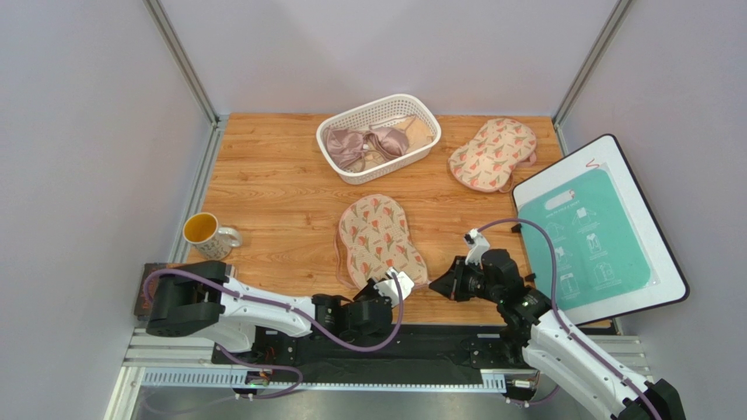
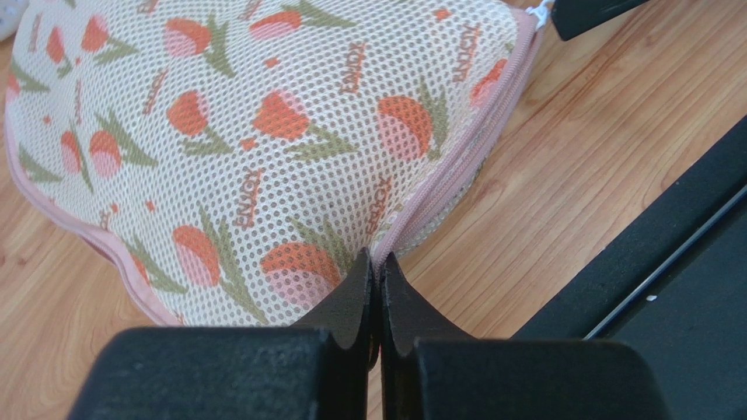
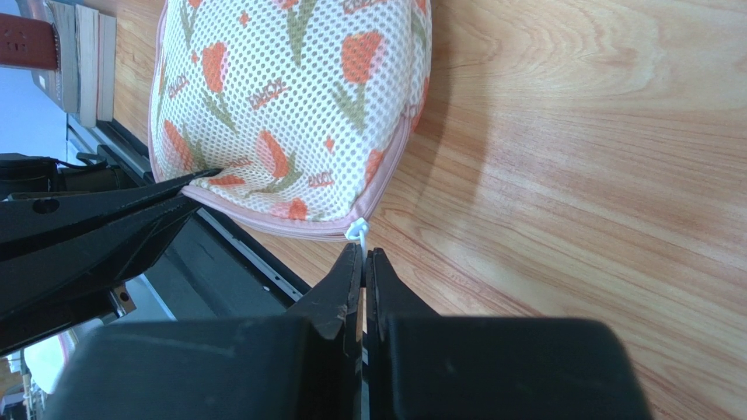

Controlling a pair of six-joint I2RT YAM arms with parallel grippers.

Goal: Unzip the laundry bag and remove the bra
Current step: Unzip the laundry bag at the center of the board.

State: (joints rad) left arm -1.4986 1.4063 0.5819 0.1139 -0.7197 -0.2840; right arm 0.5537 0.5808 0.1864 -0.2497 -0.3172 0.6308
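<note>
The laundry bag [image 1: 379, 238], a flowered mesh pouch with pink zip edging, is just ahead of both arms, its near end held up off the wooden table. My left gripper [image 2: 377, 260] is shut, pinching the pink zip edge [image 2: 456, 171] at the bag's near rim. To the right, my right gripper [image 3: 362, 251] is shut on the white zip pull [image 3: 356, 231] at the bag's near right corner. In the top view the left gripper [image 1: 400, 285] and the right gripper [image 1: 444, 285] sit close together at that near end. The zip looks closed. The bra is hidden.
A white basket [image 1: 419, 109] at the back holds a shiny mauve bra [image 1: 355, 142] and a pale one. A second flowered bag [image 1: 493, 153] lies back right. A teal-and-white board [image 1: 596, 236] is on the right, a mug [image 1: 206, 233] on the left.
</note>
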